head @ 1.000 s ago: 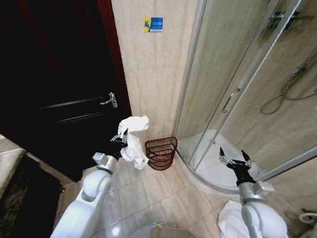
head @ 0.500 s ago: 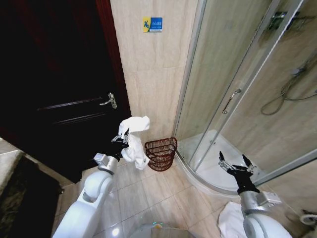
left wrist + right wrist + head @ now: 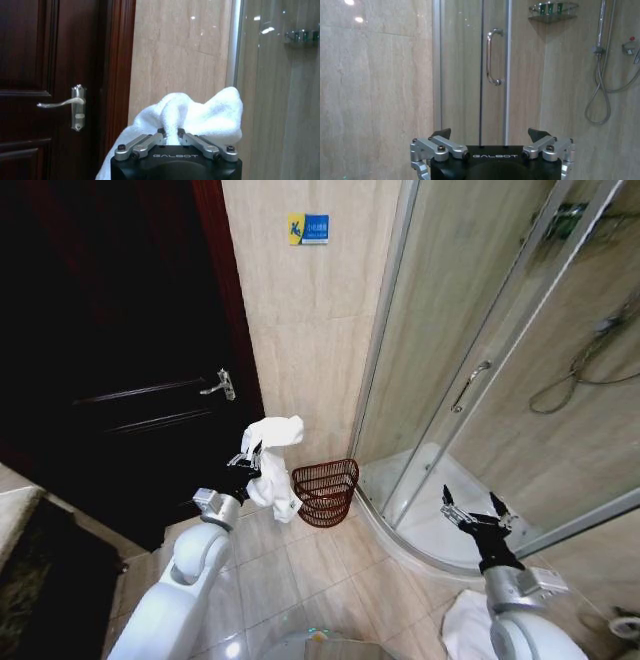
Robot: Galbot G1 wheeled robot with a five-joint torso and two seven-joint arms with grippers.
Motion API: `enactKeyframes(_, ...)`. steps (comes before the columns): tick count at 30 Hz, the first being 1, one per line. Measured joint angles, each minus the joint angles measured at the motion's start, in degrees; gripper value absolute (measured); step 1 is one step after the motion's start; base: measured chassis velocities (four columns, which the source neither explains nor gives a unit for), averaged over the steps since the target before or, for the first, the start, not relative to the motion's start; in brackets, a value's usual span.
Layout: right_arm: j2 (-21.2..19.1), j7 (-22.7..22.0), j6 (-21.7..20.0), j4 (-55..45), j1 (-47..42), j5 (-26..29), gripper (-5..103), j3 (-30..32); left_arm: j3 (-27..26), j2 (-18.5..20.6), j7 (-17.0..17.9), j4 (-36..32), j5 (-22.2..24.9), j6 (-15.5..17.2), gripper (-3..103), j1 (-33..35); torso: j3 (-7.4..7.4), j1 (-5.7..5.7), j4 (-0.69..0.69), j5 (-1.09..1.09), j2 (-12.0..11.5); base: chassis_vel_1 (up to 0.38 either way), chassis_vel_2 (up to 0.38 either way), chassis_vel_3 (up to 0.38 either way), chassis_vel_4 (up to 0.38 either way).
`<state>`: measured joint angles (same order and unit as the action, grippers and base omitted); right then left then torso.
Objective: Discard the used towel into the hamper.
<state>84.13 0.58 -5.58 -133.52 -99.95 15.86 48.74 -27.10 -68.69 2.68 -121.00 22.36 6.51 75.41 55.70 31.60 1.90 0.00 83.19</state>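
Note:
A white towel point(image 3: 270, 462) hangs from my left gripper point(image 3: 250, 457), which is shut on it; in the left wrist view the towel point(image 3: 200, 116) bunches up over the pinched gripper point(image 3: 171, 132). The gripper holds it in the air just left of the hamper point(image 3: 325, 490), a small dark red-brown wire basket on the floor against the beige wall. My right gripper point(image 3: 478, 510) is raised at the lower right, open and holding nothing, in front of the shower enclosure; the right wrist view shows that gripper point(image 3: 490, 134) with its jaws spread wide.
A dark wooden door point(image 3: 120, 360) with a metal handle point(image 3: 222, 383) stands left of the hamper. The glass shower enclosure point(image 3: 480, 370) and its curved white base point(image 3: 400, 540) lie to the right. Another white cloth point(image 3: 462, 620) lies on the tiled floor by my right arm.
The view has shifted slightly. My left gripper with the towel has edged a little closer to the hamper. The right arm moved slightly a second ago, then held still.

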Motion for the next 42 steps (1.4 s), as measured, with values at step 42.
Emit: enactKeyframes(42,0.2,0.1,-0.5,1.7,2.0,-1.0,100,-0.6,1.3,1.1,-1.5,3.2,-1.3,-0.5,5,-2.1,0.0,0.0,-0.01,0.0,0.0,-0.028,0.009,0.008,-0.022)
